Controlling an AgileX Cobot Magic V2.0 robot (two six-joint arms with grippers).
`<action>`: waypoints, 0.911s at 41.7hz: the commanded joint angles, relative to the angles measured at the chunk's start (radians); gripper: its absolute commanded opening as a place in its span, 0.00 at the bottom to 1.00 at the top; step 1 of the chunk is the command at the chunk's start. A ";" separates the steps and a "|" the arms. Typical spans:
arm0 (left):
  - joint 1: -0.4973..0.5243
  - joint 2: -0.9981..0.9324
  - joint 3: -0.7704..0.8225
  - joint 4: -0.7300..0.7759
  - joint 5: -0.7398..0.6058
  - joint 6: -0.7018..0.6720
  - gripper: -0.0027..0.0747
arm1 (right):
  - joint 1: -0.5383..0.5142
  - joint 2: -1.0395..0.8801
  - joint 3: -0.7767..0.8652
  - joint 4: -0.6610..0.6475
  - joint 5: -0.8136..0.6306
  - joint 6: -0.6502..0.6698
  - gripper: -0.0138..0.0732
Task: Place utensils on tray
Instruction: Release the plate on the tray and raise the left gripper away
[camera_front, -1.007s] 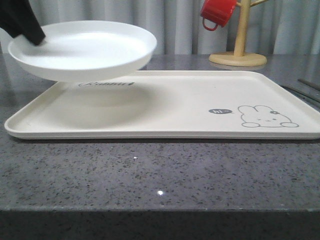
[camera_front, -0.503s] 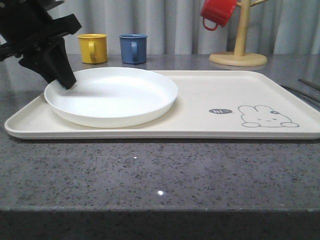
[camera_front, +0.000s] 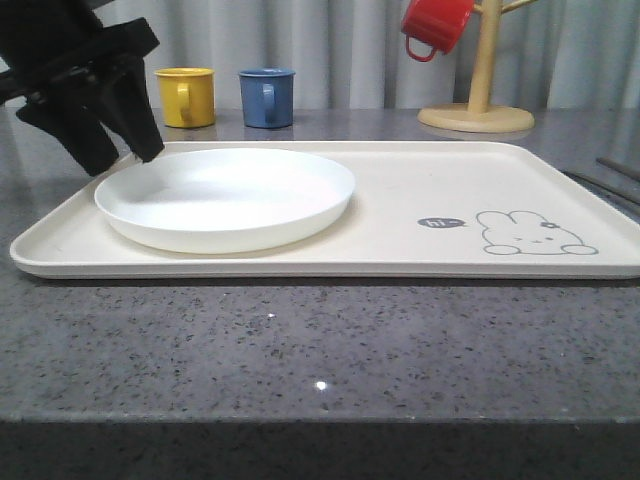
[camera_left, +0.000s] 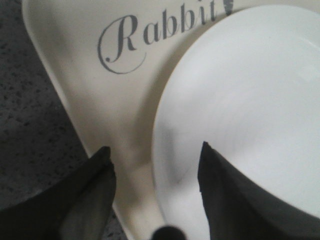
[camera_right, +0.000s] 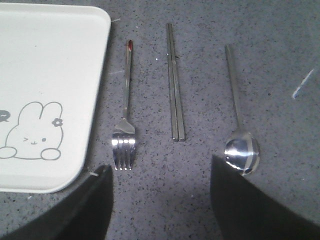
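A round white plate (camera_front: 225, 195) lies flat on the left half of the cream tray (camera_front: 400, 190), next to the "Rabbit" script. My left gripper (camera_front: 125, 160) hangs open just above the plate's far-left rim. In the left wrist view the plate (camera_left: 250, 100) has its rim running between the spread fingers of the left gripper (camera_left: 155, 148), over the tray (camera_left: 75, 75). My right gripper (camera_right: 160, 165) is open above bare table. Ahead of it lie the fork (camera_right: 125, 125), the chopsticks (camera_right: 175, 90) and the spoon (camera_right: 240, 145), side by side beside the tray's (camera_right: 50, 75) rabbit corner.
A yellow mug (camera_front: 187, 97) and a blue mug (camera_front: 266, 97) stand behind the tray. A red mug (camera_front: 437, 25) hangs on a wooden mug tree (camera_front: 478, 100) at the back right. The grey speckled table (camera_front: 320, 350) runs to its front edge.
The plate came down from the air onto the tray's left half. My left gripper let go of its rim, opened, and drew back a little.
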 joint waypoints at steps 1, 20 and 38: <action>-0.010 -0.092 -0.069 0.018 0.036 -0.023 0.52 | -0.002 0.008 -0.035 -0.014 -0.060 -0.004 0.68; -0.385 -0.452 0.045 0.556 0.011 -0.284 0.52 | -0.002 0.008 -0.035 -0.014 -0.060 -0.004 0.68; -0.486 -0.905 0.435 0.423 -0.177 -0.319 0.52 | -0.002 0.008 -0.035 -0.014 -0.105 -0.004 0.68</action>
